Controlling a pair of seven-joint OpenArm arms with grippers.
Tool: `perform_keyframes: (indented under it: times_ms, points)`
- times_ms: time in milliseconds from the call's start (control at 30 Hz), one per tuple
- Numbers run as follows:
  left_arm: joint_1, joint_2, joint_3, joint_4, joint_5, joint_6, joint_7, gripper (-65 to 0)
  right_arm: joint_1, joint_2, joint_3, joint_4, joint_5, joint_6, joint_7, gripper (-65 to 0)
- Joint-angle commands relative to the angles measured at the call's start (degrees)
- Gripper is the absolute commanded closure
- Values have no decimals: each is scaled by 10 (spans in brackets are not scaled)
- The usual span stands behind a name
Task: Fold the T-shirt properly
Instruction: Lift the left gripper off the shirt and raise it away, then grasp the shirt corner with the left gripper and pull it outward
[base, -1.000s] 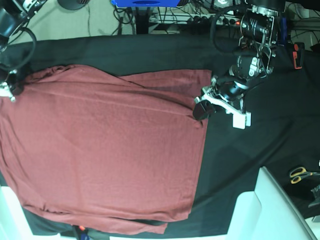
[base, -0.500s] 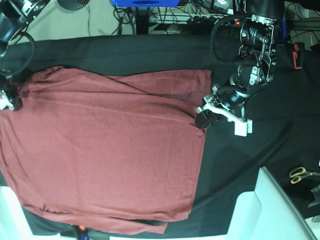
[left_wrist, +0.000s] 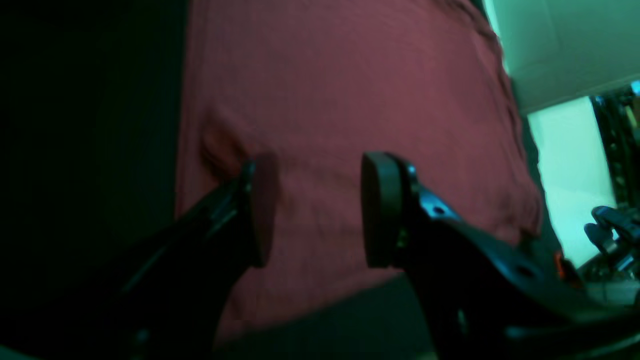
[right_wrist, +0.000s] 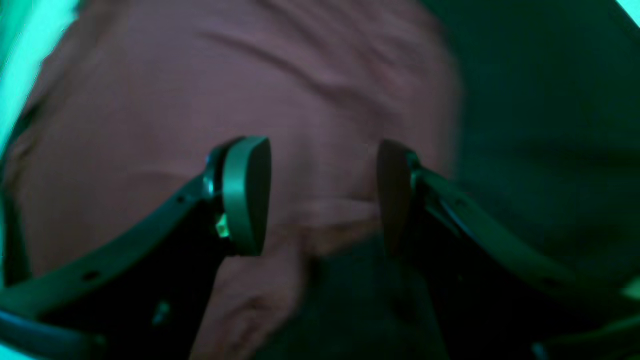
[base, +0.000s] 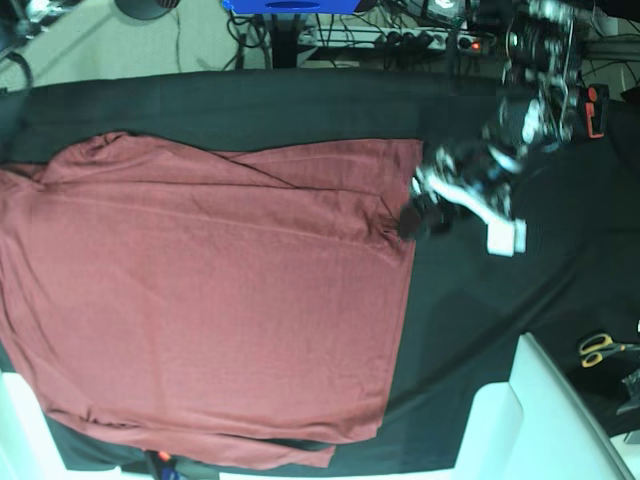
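Black table cloth (base: 500, 330) everywhere, and the T-shirt (base: 210, 300) sprawls flat across it. Left gripper (left_wrist: 315, 210) and right gripper (right_wrist: 322, 195) both spread, holding nothing. Soft, light, floppy knit: I'd pinch its corners or hem edge.

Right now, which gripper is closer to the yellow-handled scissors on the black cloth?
Left. The left gripper hovers open at the T-shirt's edge, on the scissors' side of the table. The right gripper, out of the base view, hangs open over the shirt's far end.
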Motion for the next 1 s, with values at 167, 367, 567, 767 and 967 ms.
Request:
perform_keyframes:
  times_ms: [167,367,567,767,967]
  points:
    - [77,0,-1,13,-6,-8,-8,-273,15,97,-3,-197,16,14,116,-341]
    - [113,1,-9,-5,-5,-8,-9,-270,61,140,-3,-322,16,67,130,-470]
    - [133,29,-93,-25,-5,-52,-5,-270,78,141,-3,-373,16,67,176,-468]
    - [148,53,-168,-73,-4,-159,-2,-270,86,141,-24,-441,15,67,224,-468]
    - [155,54,-177,-92,-2,-161,-2,-270,98,131,-96,-442,18,67,232,-467]
